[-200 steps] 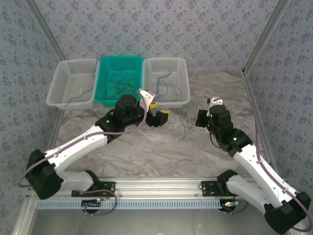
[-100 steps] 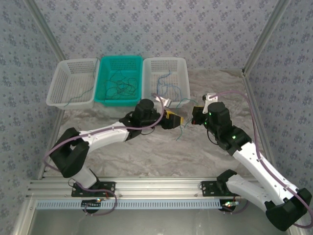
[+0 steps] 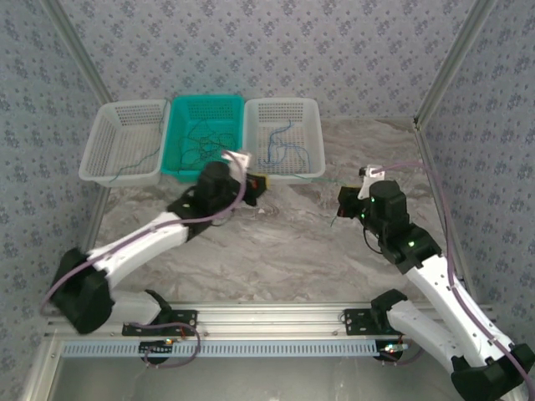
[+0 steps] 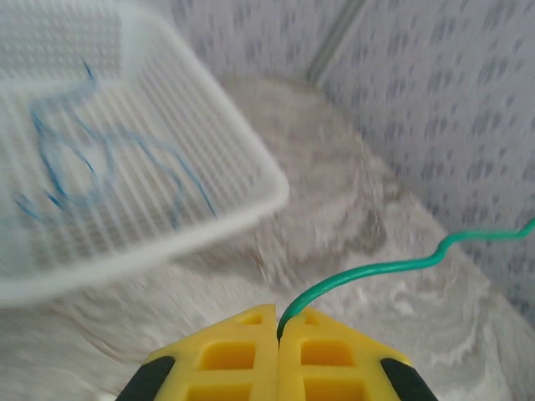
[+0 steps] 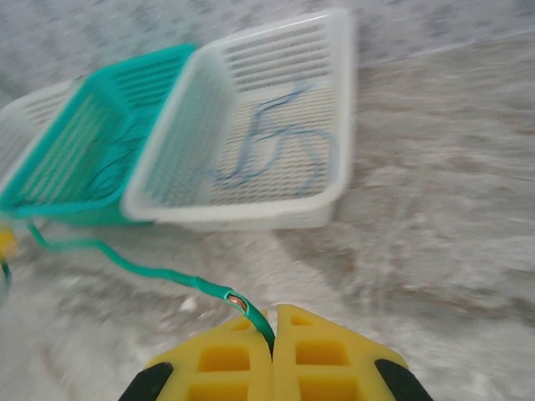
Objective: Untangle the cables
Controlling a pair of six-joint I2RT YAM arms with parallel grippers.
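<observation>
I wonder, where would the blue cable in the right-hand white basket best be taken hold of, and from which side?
Probably on a loop mid-length of the blue cable, coming straight down from above: it lies slack on the floor of the white basket, whose walls block a sideways approach.

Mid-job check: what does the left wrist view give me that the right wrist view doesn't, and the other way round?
Left wrist view: the left gripper is shut on the green cable, which runs off to the right toward the patterned wall and a metal frame post.

Right wrist view: the right gripper is shut on the same cable near a nick baring its copper, with the teal basket beyond.

Both: the green cable, the white basket holding a blue cable, and the marbled table.
</observation>
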